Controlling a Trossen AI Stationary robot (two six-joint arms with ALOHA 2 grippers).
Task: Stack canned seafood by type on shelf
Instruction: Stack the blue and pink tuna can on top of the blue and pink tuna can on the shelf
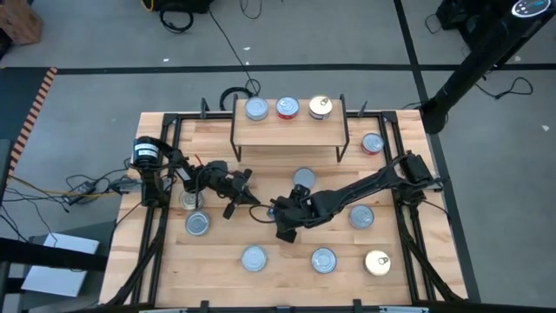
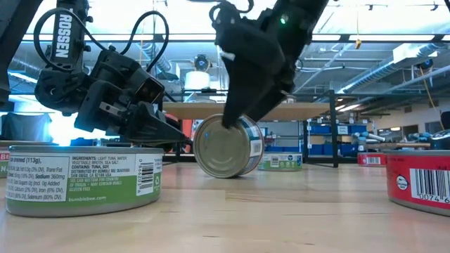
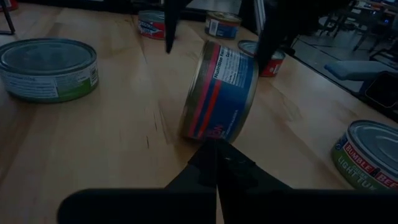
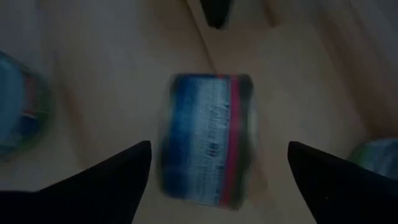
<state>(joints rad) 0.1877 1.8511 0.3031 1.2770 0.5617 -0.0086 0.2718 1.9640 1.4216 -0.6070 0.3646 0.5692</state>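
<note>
A blue-and-red tin (image 2: 228, 146) of canned seafood stands on its rim on the tabletop, mid-table. My right gripper (image 4: 219, 146) hangs open over it, pointing steeply down, with a finger on either side and a gap to each. My left gripper (image 3: 216, 148) is shut, low and nearly level, its tip just short of the tin's side from the table's left. The shelf (image 1: 287, 132) at the far edge carries a silver-blue tin (image 1: 256, 109), a red tin (image 1: 287, 108) and a gold tin (image 1: 320, 107), each flat on the board.
Several more tins lie flat on the table: two by the left arm (image 1: 198, 224), three along the near edge (image 1: 323, 259), one mid-right (image 1: 361, 216), one behind the right gripper (image 1: 303, 178), a red one (image 1: 372, 143) beside the shelf. A black frame (image 1: 161, 174) borders the tabletop.
</note>
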